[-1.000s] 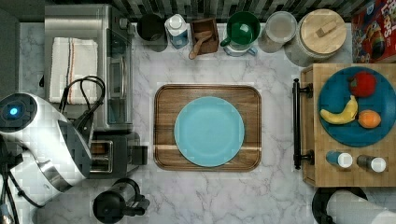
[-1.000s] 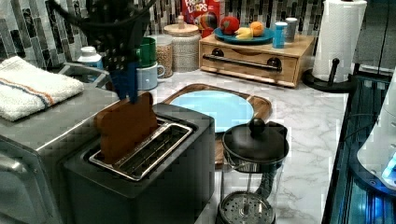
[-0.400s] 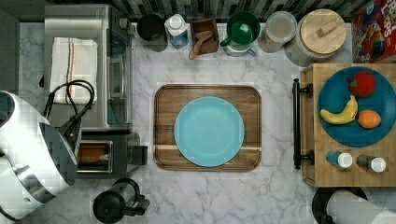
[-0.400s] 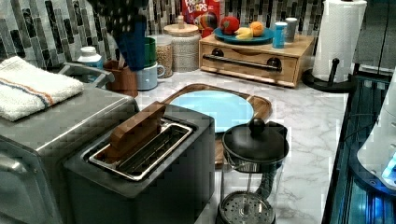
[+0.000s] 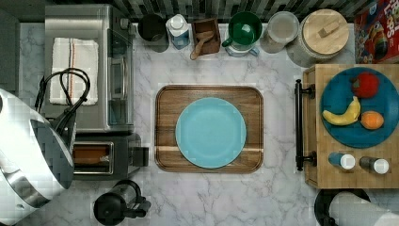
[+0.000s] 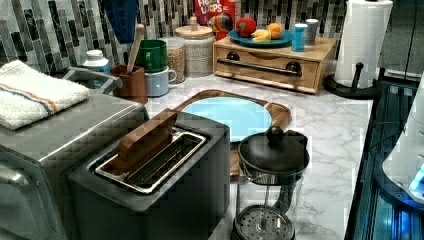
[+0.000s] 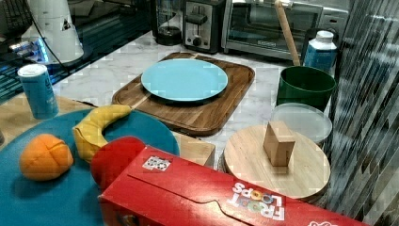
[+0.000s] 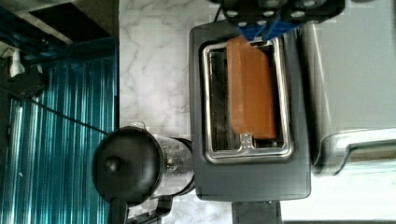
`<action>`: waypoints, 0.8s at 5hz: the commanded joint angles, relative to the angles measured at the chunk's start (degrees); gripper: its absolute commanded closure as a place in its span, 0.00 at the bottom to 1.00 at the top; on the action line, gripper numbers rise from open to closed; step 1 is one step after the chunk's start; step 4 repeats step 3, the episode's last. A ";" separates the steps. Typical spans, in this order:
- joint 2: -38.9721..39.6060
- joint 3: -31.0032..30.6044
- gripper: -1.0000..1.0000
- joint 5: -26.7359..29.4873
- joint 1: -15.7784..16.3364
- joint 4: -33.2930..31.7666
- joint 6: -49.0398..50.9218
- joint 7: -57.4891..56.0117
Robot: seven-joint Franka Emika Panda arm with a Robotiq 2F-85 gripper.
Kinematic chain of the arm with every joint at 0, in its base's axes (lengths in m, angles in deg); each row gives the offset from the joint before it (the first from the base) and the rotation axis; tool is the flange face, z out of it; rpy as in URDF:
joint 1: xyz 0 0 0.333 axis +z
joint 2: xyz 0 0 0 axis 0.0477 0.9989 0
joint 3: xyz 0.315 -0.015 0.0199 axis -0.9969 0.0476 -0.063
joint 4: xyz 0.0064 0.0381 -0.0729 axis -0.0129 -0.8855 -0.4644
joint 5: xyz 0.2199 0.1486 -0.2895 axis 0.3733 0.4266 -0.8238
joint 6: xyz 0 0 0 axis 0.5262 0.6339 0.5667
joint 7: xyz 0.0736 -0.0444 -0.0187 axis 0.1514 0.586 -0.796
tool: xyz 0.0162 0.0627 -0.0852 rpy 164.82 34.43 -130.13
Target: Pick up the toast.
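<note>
The toast (image 6: 147,137) is a reddish-brown slice standing on edge in a slot of the black and silver toaster (image 6: 150,200), its top sticking out. In the wrist view the toast (image 8: 252,88) sits lengthwise in a slot of the toaster (image 8: 252,182). From above, the toast (image 5: 91,154) is a brown strip in the toaster (image 5: 127,157), beside the white arm (image 5: 28,155). My gripper (image 6: 121,22) hangs well above the toaster, clear of the toast. Its blue fingertips (image 8: 254,31) sit close together, shut on nothing.
A black French press (image 6: 272,160) stands right beside the toaster. A silver toaster oven (image 5: 84,47) with a folded towel (image 5: 73,70) on it sits behind. The wooden tray (image 5: 162,94) carries a blue plate (image 5: 211,133). Cups and jars line the back wall.
A second ago the gripper held the toast upright above the toaster. The toast has dropped and now stands in a slot, and the gripper has risen away from it.
</note>
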 commanded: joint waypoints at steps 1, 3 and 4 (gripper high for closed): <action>-4.10 -1.00 1.00 -3.58 -1.74 -1.65 -3.62 -7.63; -7.57 1.45 1.00 -3.30 -5.40 -6.94 -6.32 -14.72; -7.57 1.45 1.00 -3.30 -5.40 -6.94 -6.32 -14.72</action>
